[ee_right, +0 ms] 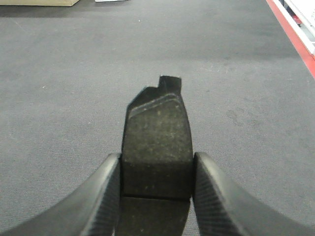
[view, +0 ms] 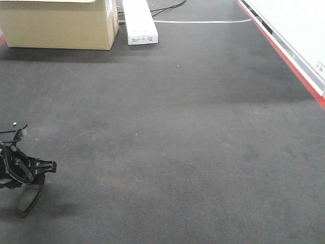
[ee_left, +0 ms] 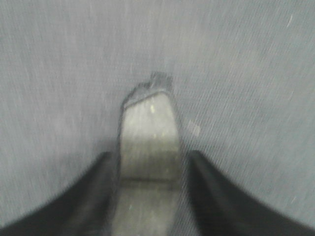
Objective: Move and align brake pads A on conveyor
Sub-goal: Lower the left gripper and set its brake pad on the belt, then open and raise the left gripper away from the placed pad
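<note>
My left claw (ee_left: 150,157) pinches 1 brake pad (ee_left: 150,130) over the dark conveyor (ee_right: 59,73), its view blurred. My right claw (ee_right: 156,158) pinches a second brake pad (ee_right: 157,128) over that belt.

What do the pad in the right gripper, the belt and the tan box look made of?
The brake pad looks like pressed friction compound: dark, matte, speckled grainy face. The conveyor seems rubberised fabric: dull grey-black, woven texture. The box is apparently cardboard: tan matte panels.
</note>
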Controlling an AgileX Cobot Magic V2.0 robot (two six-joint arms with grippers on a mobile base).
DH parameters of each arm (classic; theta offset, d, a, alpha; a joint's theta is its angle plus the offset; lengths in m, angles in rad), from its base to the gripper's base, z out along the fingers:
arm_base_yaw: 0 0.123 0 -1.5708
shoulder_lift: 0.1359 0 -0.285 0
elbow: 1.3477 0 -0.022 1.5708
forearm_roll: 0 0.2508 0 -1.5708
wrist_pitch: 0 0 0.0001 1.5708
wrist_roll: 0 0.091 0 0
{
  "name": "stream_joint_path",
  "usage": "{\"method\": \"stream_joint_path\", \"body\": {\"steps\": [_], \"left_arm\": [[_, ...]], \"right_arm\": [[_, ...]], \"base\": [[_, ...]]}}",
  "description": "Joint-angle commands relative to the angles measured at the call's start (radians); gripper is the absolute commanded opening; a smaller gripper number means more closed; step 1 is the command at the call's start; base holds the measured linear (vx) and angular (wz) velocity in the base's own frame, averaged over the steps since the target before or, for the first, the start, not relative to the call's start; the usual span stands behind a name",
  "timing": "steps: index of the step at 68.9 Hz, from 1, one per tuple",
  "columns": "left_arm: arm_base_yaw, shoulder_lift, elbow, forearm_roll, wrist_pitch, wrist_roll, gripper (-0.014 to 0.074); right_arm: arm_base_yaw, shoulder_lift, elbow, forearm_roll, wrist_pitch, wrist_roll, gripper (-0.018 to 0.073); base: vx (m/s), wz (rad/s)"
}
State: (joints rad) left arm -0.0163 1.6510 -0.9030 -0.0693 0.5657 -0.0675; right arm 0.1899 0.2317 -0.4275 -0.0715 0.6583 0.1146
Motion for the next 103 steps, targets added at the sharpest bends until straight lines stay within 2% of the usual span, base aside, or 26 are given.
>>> {"method": "stream_joint_path", "body": {"steps": [1,8,13,49,74,88,103], "left_arm": [[-0.004,-0.048,-0.039,0.0,-0.009,0.03,0.0479],[-0.004,-0.083,-0.042,0.0,0.038,0.113,0.0489],[-0.004,-0.131,-0.041,-0.003,0.063,0.138,0.0485],[-0.004,-0.759,-0.017,-0.04,0.145,0.136,0.0429],[-0.004,-1.21,0.278,-0.038,0.074,0.136,0.0425],[-0.004,-1.339,0.361,-0.038,0.057,0.136,0.0425],[-0.004,-1.351,0.374,-0.038,0.123,0.136,0.0425]], "right_arm": [[0.0,0.014,-0.032,-0.011,-0.096,-0.009,-0.0011],[0.0,0.014,-0.032,-0.011,-0.097,-0.009,-0.0011],[0.0,0.014,-0.032,-0.011,-0.097,-0.009,-0.0011],[0.0,0.014,-0.032,-0.011,-0.097,-0.009,-0.0011],[0.0,0.014,-0.032,-0.011,-0.097,-0.009,-0.0011],[0.0,0.014,-0.032,-0.011,-0.097,-0.009,-0.0011],[0.0,0.014,-0.032,-0.011,-0.097,-0.009,-0.0011]], "base": [[0.0,0.0],[0.0,0.0],[0.0,0.0],[0.0,0.0],[0.0,0.0],[0.0,0.0],[0.0,0.0]]}}
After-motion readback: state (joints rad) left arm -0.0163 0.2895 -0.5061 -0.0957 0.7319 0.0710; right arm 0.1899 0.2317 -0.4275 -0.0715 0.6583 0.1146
